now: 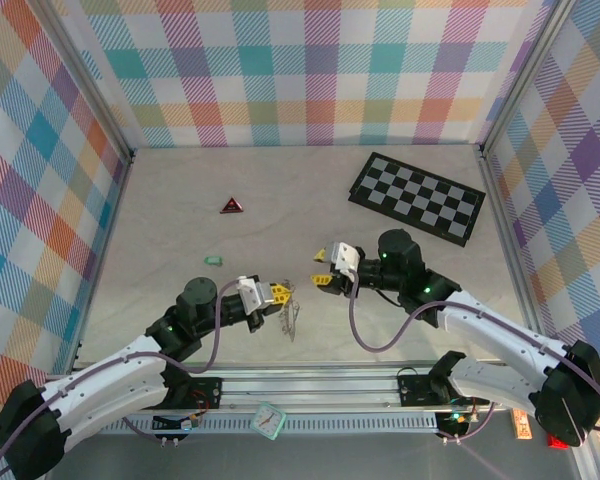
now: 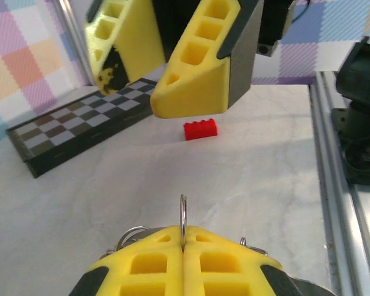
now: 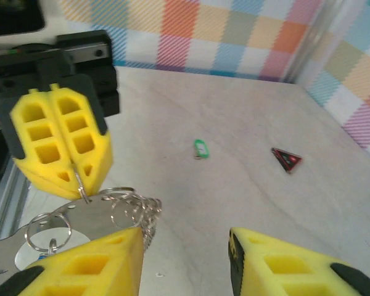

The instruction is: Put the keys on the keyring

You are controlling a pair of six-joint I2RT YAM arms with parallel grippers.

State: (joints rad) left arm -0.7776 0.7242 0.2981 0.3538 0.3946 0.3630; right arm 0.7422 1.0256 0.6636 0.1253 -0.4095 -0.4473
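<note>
Pinching a thin steel loop edge-on, the left gripper (image 2: 183, 240) has its yellow fingers pressed flat together, and the keyring (image 2: 183, 216) stands upright out of the seam between them. Under that grip the keys (image 3: 134, 208) bunch in a tangle of small silvery rings and flat metal pieces (which is key and which is ring is hard to tell), low over the table near the front rail. The right gripper (image 3: 184, 246) faces them from just beside, on the right, its jaws parted with nothing between them. Its fingers are blocky wedges hollowed with square pockets.

Outward from there, the table (image 1: 180, 180) is pale and faintly mottled, like stone. A small green tag (image 1: 214, 260) lies to the left, and a red-and-black triangle (image 1: 231, 206) lies farther back. At the far right sits a flat chequered board (image 1: 417, 197) of dark and grey squares, and a red studded brick (image 2: 200, 129) lies beyond the right gripper's fingers.
</note>
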